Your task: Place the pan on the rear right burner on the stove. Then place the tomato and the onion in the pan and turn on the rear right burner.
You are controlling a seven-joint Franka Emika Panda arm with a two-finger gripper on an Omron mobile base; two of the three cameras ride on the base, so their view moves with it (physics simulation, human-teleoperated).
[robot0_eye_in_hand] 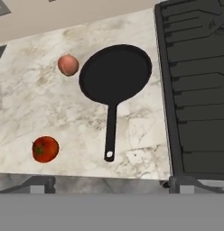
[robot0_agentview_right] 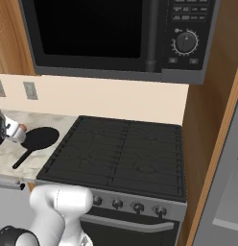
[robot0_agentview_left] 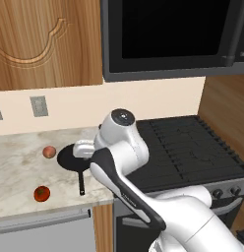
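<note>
Now, pincer (robot0_eye_in_hand: 109,182): wide open, nothing held.
Pan (robot0_eye_in_hand: 115,73): handle at 6 o'clock, to be gripped mid-handle, kept level.

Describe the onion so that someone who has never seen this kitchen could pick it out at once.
Start at the stove and look to the marble counter beside it, where a black pan lies flat. The onion sits close by the pan's rim, on the side away from the stove, near the wall. It is the pale peach-pink ball with no green spot; the tomato, nearer the counter's front edge, is deeper red.
</note>
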